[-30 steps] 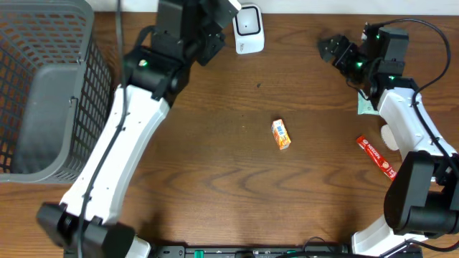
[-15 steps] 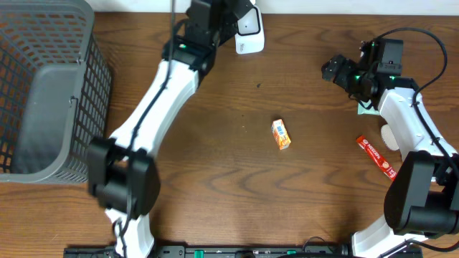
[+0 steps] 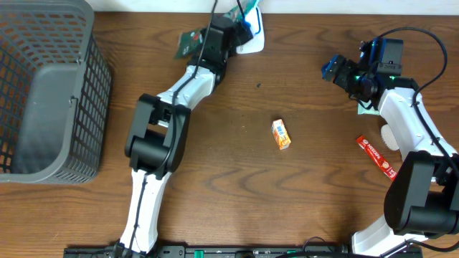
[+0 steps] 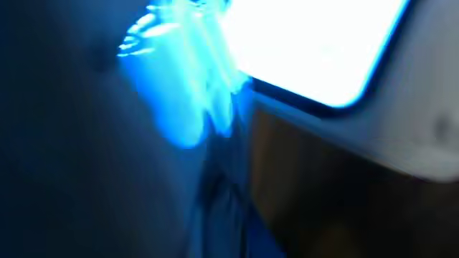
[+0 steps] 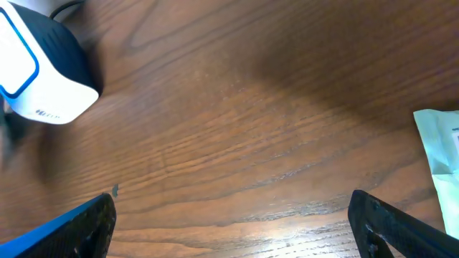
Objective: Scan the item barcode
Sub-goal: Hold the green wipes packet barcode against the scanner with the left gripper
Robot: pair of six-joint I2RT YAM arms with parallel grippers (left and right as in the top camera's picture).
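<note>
The white barcode scanner (image 3: pixel 252 41) stands at the table's far edge, and my left gripper (image 3: pixel 240 25) reaches right up to it. In the blurred left wrist view the gripper (image 4: pixel 229 215) is shut on a thin, crinkly item (image 4: pixel 179 93) that glows blue, held in front of the scanner's bright window (image 4: pixel 308 43). The overhead view shows that the item is a green packet. My right gripper (image 3: pixel 334 67) hovers open at the far right. In its wrist view the gripper (image 5: pixel 237 222) has its fingers (image 5: pixel 72 229) wide apart over bare wood, with the scanner (image 5: pixel 43 72) at the upper left.
A small orange box (image 3: pixel 281 134) lies mid-table. A red stick pack (image 3: pixel 376 156) and a pale green packet (image 3: pixel 367 107) lie near the right arm; the packet (image 5: pixel 441 150) shows at the right wrist view's edge. A grey mesh basket (image 3: pixel 43 93) fills the left side.
The left arm has stretched out towards the scanner and brought its gripper to the scanner's face. The right gripper has shifted only slightly and stays open.
</note>
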